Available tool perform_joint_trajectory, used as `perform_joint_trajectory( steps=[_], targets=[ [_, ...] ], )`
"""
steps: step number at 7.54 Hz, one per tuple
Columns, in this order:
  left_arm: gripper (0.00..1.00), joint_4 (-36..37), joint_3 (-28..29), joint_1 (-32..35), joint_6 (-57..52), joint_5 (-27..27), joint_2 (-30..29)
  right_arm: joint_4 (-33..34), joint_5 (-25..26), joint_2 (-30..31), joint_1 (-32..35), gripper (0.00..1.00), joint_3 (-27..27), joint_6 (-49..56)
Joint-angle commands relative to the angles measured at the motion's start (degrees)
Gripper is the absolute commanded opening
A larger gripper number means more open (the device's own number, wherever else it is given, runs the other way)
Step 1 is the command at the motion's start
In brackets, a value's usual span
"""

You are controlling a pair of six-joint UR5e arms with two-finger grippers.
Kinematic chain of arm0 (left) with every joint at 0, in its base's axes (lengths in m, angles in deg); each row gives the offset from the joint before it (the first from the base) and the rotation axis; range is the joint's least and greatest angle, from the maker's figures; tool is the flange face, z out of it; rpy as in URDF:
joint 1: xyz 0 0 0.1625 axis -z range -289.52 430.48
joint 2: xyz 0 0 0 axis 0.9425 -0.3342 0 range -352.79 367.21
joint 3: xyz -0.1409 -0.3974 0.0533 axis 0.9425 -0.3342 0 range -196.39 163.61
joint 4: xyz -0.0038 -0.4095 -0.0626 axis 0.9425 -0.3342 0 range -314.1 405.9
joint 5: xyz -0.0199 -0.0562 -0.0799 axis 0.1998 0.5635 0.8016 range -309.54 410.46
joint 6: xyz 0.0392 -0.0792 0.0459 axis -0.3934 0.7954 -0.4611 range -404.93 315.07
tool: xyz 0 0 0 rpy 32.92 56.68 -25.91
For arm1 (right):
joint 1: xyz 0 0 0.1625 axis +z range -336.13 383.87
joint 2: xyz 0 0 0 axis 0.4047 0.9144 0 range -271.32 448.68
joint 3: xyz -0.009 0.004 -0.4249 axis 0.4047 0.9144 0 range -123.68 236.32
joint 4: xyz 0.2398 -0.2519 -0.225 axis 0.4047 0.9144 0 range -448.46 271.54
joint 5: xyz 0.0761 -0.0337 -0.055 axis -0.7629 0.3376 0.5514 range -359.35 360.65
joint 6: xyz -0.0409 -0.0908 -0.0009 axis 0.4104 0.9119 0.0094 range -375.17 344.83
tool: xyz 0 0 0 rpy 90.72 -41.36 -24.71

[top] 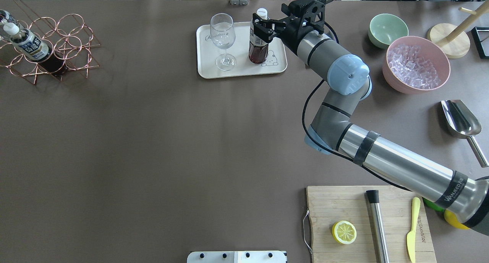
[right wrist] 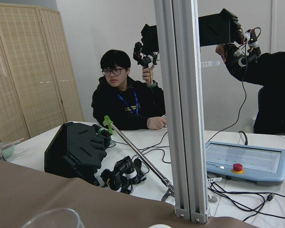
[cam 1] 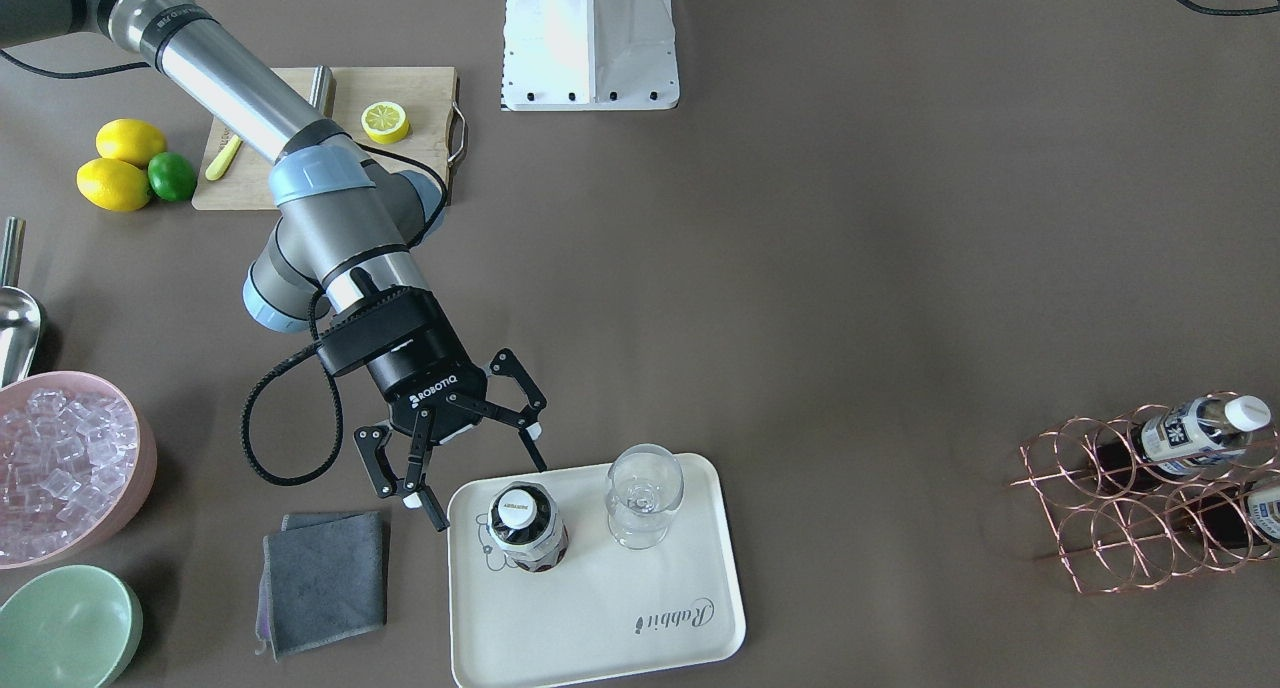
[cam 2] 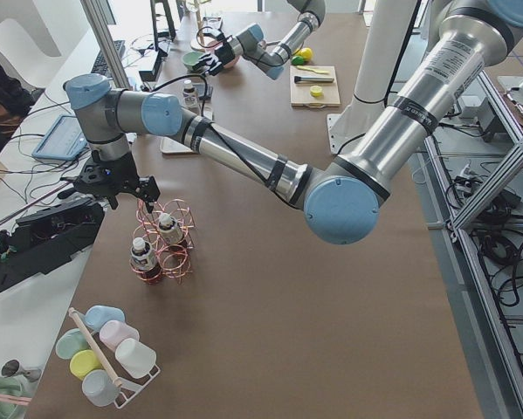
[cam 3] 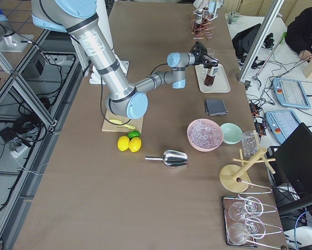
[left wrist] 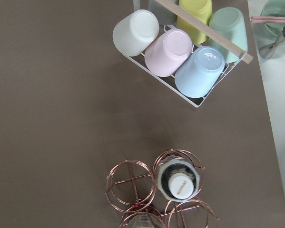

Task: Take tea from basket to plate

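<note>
One tea bottle (cam 1: 527, 523) stands upright on the cream plate (cam 1: 600, 608), next to a clear glass (cam 1: 643, 493). My right gripper (cam 1: 490, 495) is open, its fingers spread on either side of that bottle at the plate's corner and holding nothing; it also shows in the overhead view (top: 263, 30). The copper wire basket (cam 1: 1130, 508) holds two more tea bottles (cam 1: 1200, 428). My left gripper (cam 2: 113, 179) hovers above the basket (cam 2: 165, 240); it is open. The left wrist view looks down on a bottle cap (left wrist: 179, 183) in the basket.
A grey cloth (cam 1: 322, 580), a pink bowl of ice (cam 1: 65, 468) and a green bowl (cam 1: 65, 628) lie beside the plate. A cutting board (cam 1: 420, 148) with a lemon half lies under the right arm. A rack of cups (left wrist: 180, 52) stands near the basket.
</note>
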Motion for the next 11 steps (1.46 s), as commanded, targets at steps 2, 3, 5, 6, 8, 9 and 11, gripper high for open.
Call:
perform_joint_trajectory(
  steps=[2,3,5,6,8,9,11],
  targets=[
    [0.98,5.38,-18.93,-0.49,-5.66,0.35,14.64,12.81,-12.01,10.02,0.40,1.00,-17.84,0.07],
    [0.98,4.86,-25.86,-0.49,-11.33,0.44,21.83,16.95,-16.41,12.67,0.58,1.00,-22.33,-0.02],
    [0.98,4.68,-28.65,-0.40,-27.92,4.27,26.37,24.69,-25.55,19.78,2.76,1.00,-30.69,-0.20],
    [0.98,4.68,-28.74,-0.40,-37.14,5.09,26.73,27.77,-32.99,21.64,6.34,1.00,-32.12,-0.20],
    [0.98,4.59,-28.74,-0.06,-51.94,5.88,29.10,32.96,-47.85,24.81,16.35,1.00,-31.70,0.76],
    [0.98,4.07,-28.74,0.12,-57.13,6.93,30.50,35.68,-54.44,27.69,20.75,1.00,-31.69,1.03],
    [0.98,-2.56,-27.35,-0.40,-61.48,7.21,33.93,41.66,-61.17,37.51,27.18,1.00,-31.69,7.40]
  ],
)
